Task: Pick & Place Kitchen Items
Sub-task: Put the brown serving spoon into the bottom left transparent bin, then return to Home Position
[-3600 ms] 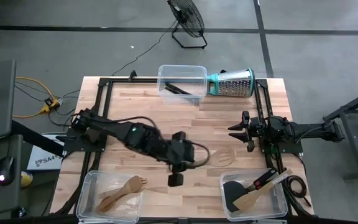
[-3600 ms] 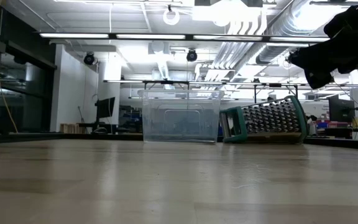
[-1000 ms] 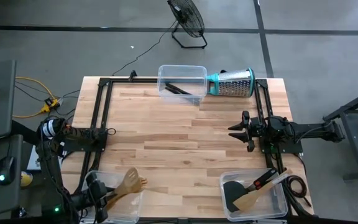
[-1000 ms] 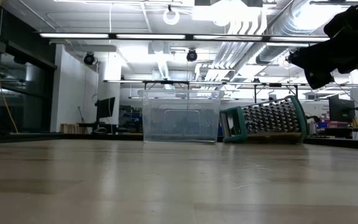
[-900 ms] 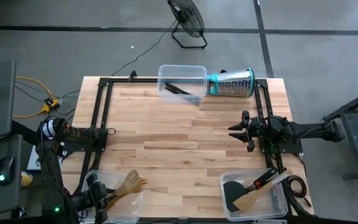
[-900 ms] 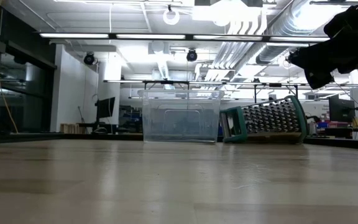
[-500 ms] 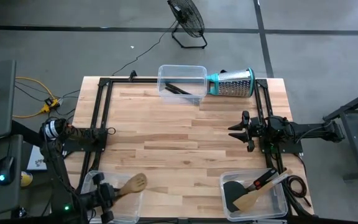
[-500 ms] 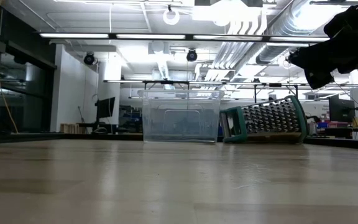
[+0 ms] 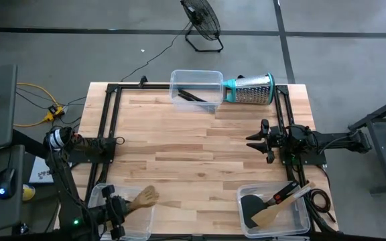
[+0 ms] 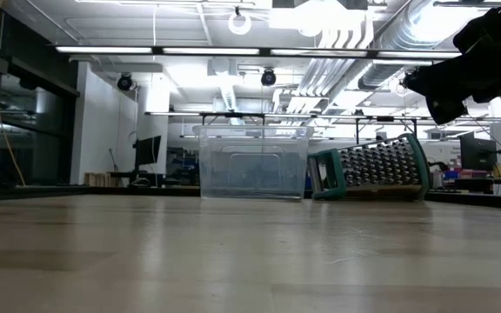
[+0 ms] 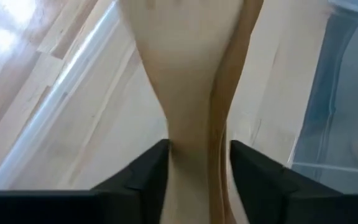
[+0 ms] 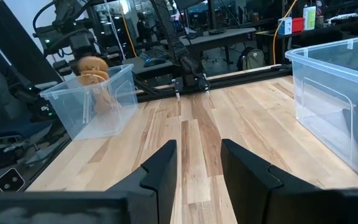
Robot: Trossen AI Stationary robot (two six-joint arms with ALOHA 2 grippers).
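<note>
Down at the lower left of the high view, the left claw (image 9: 117, 213) was around the necks of a stack of wooden utensils (image 9: 143, 198), over the clear bin (image 9: 98, 193) at that corner of the tabletop (image 9: 179, 147). From the left wrist, the two dark fingers (image 11: 143, 167) stood either side of the utensils' pale handles, their heads running out of the frame's top, with the bin's clear wall (image 11: 337, 112) at the right edge.

At right of centre in the high view, the right claw (image 9: 254, 140) hung above bare boards with its fingers parted and nothing between them; the right wrist view showed the gap (image 12: 199, 163) and, at upper left, the utensils' heads (image 12: 92, 67) raised above the bin's rim (image 12: 86, 92).

Another bin (image 9: 273, 211) at lower right held a black spatula (image 9: 252, 206) and a wooden spatula (image 9: 273, 213). A third bin (image 9: 196, 90) at top centre held thin black tools (image 9: 191, 96), and a steel grater (image 9: 250, 89) lay on its side just beside it.
</note>
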